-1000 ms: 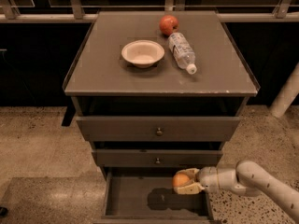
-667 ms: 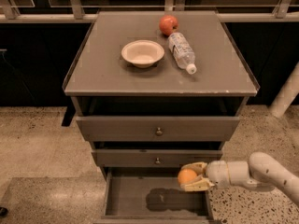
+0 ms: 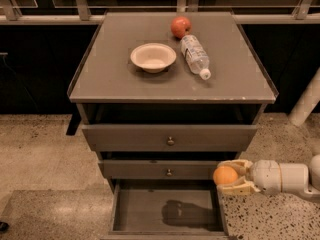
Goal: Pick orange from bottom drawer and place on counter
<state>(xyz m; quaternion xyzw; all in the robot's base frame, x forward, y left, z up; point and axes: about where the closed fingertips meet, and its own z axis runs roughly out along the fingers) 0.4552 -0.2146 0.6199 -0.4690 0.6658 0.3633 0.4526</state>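
Note:
My gripper [image 3: 227,176] comes in from the right at the height of the middle drawer and is shut on the orange [image 3: 224,175], which sits between its pale fingers [image 3: 239,187]. It holds the orange above the right edge of the open bottom drawer [image 3: 167,209], whose bare floor shows only a shadow. The counter [image 3: 110,69] is the grey top of the cabinet, well above the gripper.
On the counter stand a white bowl [image 3: 153,57], a red apple [image 3: 180,27] and a plastic water bottle [image 3: 195,55] lying on its side. The two upper drawers [image 3: 170,140] jut out slightly. A white post [image 3: 306,101] stands at the right. Speckled floor surrounds the cabinet.
My gripper has lifted the orange out of the bottom drawer and drawn it to the right, up to the level of the middle drawer front.

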